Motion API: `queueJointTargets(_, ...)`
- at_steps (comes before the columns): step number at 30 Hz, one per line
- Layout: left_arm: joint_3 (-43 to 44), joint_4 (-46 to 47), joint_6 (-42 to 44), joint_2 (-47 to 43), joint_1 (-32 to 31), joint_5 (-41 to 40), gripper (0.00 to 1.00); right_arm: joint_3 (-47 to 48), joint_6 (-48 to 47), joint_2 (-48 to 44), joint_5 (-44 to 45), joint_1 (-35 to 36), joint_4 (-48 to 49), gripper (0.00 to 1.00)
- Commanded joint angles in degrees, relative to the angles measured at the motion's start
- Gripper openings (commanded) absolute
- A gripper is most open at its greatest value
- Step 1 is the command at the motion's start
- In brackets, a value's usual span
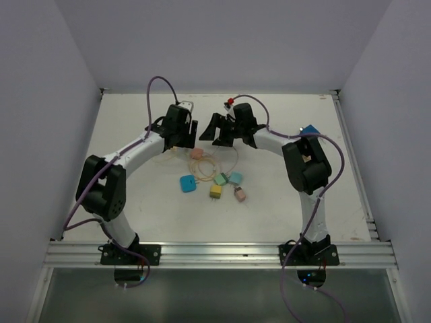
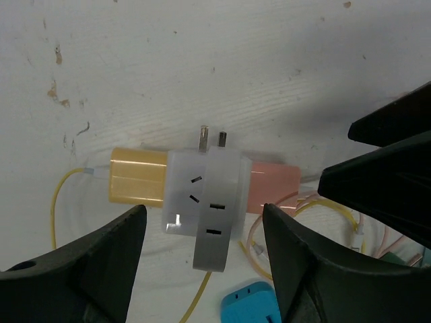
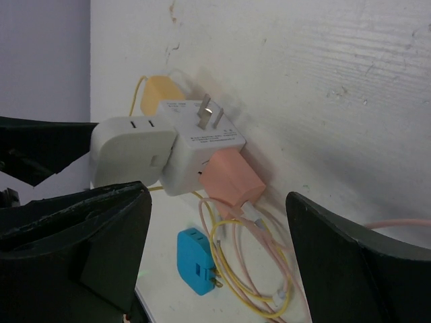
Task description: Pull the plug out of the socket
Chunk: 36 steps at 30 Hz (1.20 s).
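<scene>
A white socket cube [image 2: 183, 195] lies on the table with its prongs [image 2: 211, 139] bare. A yellow plug [image 2: 137, 176] is pushed into its left side, a pink plug [image 2: 273, 189] into its right side, and a grey adapter [image 2: 218, 215] sits across it. My left gripper [image 2: 203, 225] is open just above the cluster, one finger on each side, touching nothing. In the right wrist view the cube [image 3: 195, 145], pink plug [image 3: 232, 178] and grey adapter [image 3: 131, 148] lie ahead of my open, empty right gripper [image 3: 219, 202]. From above, the two grippers [image 1: 183, 134] [image 1: 217, 131] face each other closely.
Yellow and pink cables [image 3: 246, 262] coil near the pink plug. A loose blue plug [image 3: 195, 260] lies beside them. Several more coloured plugs [image 1: 215, 191] lie toward the table's middle. A small red connector [image 1: 230, 102] sits on my right wrist's cable and a blue block [image 1: 308, 130] at the right.
</scene>
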Motion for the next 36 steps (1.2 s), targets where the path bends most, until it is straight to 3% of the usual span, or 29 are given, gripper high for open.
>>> queueJointTargets(1,2.85,-0.83,1.21,1.14,-0.05,-0.06,0.72,4.06,2.01,3.36,-3.20,0.31,1.66,0.84)
queueJointTargets(8,2.68,-1.36,0.42,2.81,-0.05,-0.50,0.51,6.53,4.99,8.90,-8.03,1.19,4.82,0.84)
queueJointTargets(11,2.41,-1.27,-0.28,3.08,-0.05,-0.33,0.49,8.03,5.26,11.01,-9.35,1.63,5.09,0.84)
queueJointTargets(17,1.19,-0.30,-1.78,2.82,-0.05,0.29,0.33,8.91,7.46,13.65,-11.99,2.86,9.04,0.84)
queueJointTargets(29,-2.51,3.65,-3.18,0.88,-0.05,1.43,0.31,8.91,9.13,17.34,-13.75,3.65,12.73,0.84)
queueJointTargets(36,-3.39,5.50,-4.23,0.00,-0.05,2.39,0.31,8.03,5.89,17.61,-11.38,3.91,9.94,0.64)
